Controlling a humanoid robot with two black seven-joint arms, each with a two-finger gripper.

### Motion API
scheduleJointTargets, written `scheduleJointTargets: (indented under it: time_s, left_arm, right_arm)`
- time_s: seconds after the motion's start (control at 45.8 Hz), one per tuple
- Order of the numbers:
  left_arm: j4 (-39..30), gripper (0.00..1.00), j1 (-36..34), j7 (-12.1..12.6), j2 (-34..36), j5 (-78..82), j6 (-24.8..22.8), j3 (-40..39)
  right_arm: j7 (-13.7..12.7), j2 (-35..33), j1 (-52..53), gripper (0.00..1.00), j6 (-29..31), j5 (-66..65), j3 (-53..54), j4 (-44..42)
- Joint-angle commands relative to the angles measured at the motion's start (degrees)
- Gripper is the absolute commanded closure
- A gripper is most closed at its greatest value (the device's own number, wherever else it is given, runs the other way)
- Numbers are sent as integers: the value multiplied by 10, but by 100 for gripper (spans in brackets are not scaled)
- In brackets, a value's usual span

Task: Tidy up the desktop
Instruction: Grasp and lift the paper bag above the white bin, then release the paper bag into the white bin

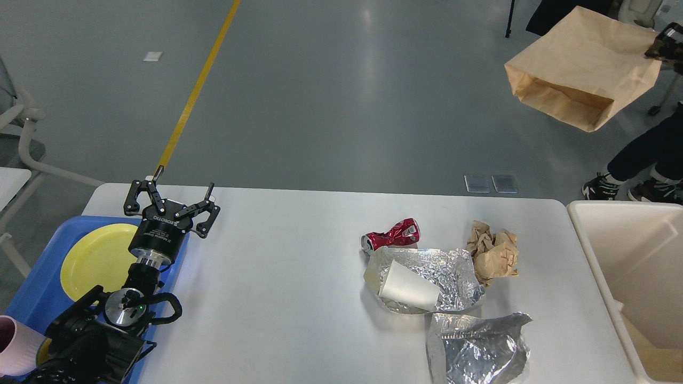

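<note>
Your right pincer [660, 45] pinches the paper bag [581, 69] high, apparently; left pincer [172, 200] spread above the bench [277, 277].

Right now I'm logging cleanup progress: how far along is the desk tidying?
Early. A yellow plate already sits in the blue tray. In hand: the right gripper holds the brown paper bag high in the air. Left on the desktop: red can, paper cup, two foil sheets, crumpled brown paper. The left gripper is open and holds nothing.
</note>
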Motion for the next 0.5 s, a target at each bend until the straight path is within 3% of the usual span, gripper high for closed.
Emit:
scheduleJointTargets:
  time_s: [0.0,0.153,0.306,0.393,0.481]
  left_arm:
    - [0,0,-1,0,0,0,0,0]
    - [0,0,-1,0,0,0,0,0]
    - [0,0,0,0,0,-1,0,0]
    - [0,0,0,0,1,0,0,0]
    - [0,0,0,0,1,0,0,0]
  right_arm:
    - [14,12,99,100,74,-94,1,74]
    - [34,11,296,100,131,-219,2,334]
    - [36,25,448,100,136,-350,9,574]
    - [35,32,480,100,136,-379,8,641]
    - [33,32,483,100,132,-384,6,646]
